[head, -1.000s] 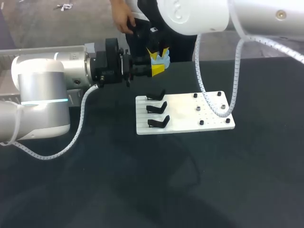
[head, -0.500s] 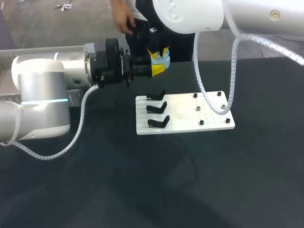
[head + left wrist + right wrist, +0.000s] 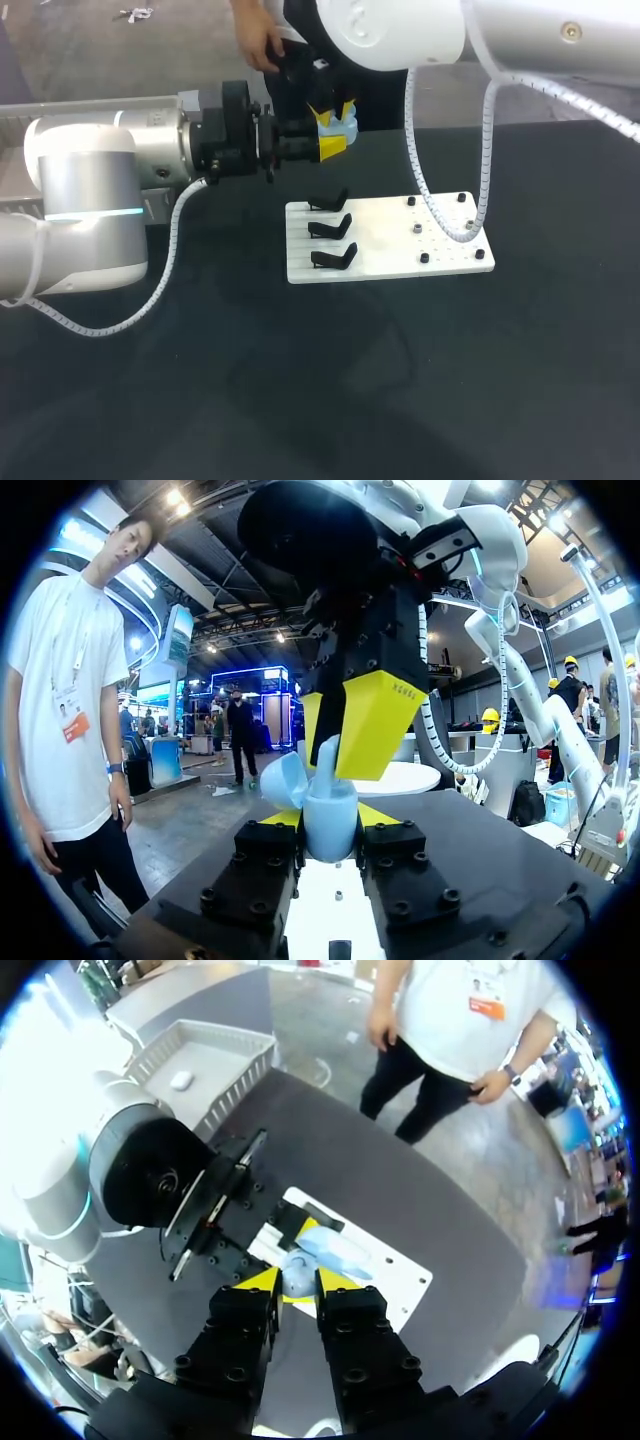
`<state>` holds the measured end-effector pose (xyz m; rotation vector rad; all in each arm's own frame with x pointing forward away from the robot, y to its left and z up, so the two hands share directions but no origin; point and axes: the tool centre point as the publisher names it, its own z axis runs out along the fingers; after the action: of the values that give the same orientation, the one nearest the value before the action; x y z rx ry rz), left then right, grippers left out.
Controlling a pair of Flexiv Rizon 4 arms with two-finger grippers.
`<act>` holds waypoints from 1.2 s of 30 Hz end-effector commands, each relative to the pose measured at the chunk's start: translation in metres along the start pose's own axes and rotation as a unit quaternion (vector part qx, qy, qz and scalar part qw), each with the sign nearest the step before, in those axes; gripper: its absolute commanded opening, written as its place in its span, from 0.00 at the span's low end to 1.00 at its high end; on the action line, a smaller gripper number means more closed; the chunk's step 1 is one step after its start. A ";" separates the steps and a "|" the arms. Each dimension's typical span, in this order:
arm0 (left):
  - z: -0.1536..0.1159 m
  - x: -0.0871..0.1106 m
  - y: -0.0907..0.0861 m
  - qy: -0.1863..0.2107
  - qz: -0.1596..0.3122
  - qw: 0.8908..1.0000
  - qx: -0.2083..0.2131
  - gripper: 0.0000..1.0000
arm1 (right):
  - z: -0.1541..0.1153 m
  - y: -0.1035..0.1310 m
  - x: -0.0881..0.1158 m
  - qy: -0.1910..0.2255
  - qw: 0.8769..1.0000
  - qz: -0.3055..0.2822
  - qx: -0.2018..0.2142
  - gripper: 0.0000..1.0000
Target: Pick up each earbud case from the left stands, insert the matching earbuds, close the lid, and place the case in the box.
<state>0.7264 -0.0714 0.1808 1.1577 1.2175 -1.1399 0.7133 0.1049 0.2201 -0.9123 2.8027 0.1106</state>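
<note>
the left arm [image 3: 90,200] is stretching level over the black table [image 3: 300,380], its left gripper [image 3: 333,146] clamping the light blue earbud case [image 3: 350,126] above the white board [image 3: 390,250]. the right arm [image 3: 420,30] is hanging the right gripper [image 3: 330,110] onto the case; its grip cannot be told. three black stands [image 3: 330,228] are sitting along the board's left side.

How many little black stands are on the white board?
3, lined up on the white board, left part: the far stand, the middle stand and the near stand. All empty; none seems hidden.
</note>
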 end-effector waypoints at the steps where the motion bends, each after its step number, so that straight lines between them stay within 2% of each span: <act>1: 0.000 -0.001 -0.001 0.000 0.001 1.000 -0.002 0.00 | 0.002 0.000 -0.002 0.002 1.000 0.001 0.001 0.26; 17: 0.000 -0.001 -0.001 0.000 0.001 1.000 -0.002 0.00 | -0.006 0.002 -0.001 -0.005 1.000 0.001 0.012 0.37; 19: 0.000 -0.001 -0.001 0.000 0.001 1.000 -0.002 0.00 | -0.011 0.003 -0.001 -0.011 1.000 -0.001 0.013 0.35; 23: 0.000 -0.001 -0.001 0.000 0.001 1.000 -0.002 0.00 | -0.024 0.004 -0.006 -0.036 0.999 -0.001 0.014 0.36; 27: 0.000 -0.001 -0.001 0.000 0.001 1.000 -0.002 0.00 | -0.025 -0.011 -0.022 -0.058 0.998 0.015 0.014 0.38; 32: 0.000 -0.001 -0.001 0.000 0.001 1.000 -0.002 0.00 | -0.010 -0.038 -0.041 -0.078 0.995 0.055 0.006 0.37; 34: 0.000 -0.001 -0.001 0.000 0.001 1.000 -0.002 0.00 | -0.003 -0.044 -0.046 -0.079 0.995 0.066 0.010 0.36; 36: 0.000 -0.001 -0.001 0.000 0.001 1.000 -0.002 0.00 | 0.004 -0.051 -0.049 -0.074 0.994 0.077 -0.003 0.36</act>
<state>0.7264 -0.0716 0.1819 1.1578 1.2166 -1.1395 0.7695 0.0919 0.2333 -0.6560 2.7172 0.1781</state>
